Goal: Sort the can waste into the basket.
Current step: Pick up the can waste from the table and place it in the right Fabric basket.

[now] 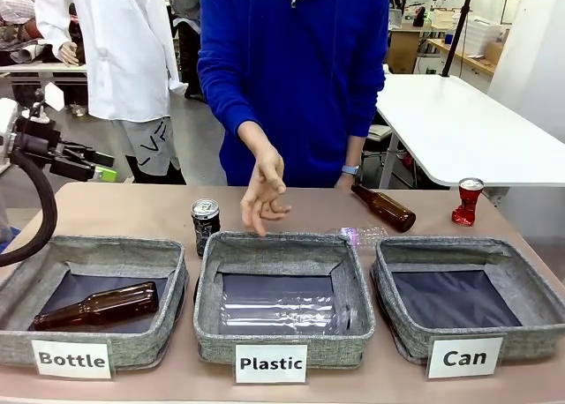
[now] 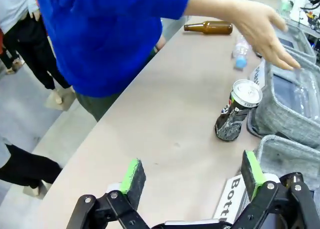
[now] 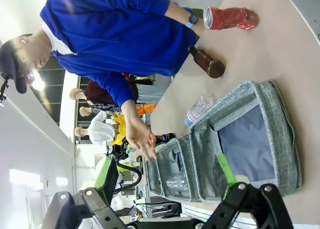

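Front view: crushed red can (image 1: 467, 201) near woven grey basket (image 1: 441, 247); left gripper (image 2: 192, 171), right gripper (image 3: 167, 171) agape

In the front view the Plastic basket (image 1: 274, 243) hides the black can's (image 1: 206, 219) lower corner and part of a clear bottle (image 1: 362, 235), and the person's hand (image 1: 263, 192) is blurred.
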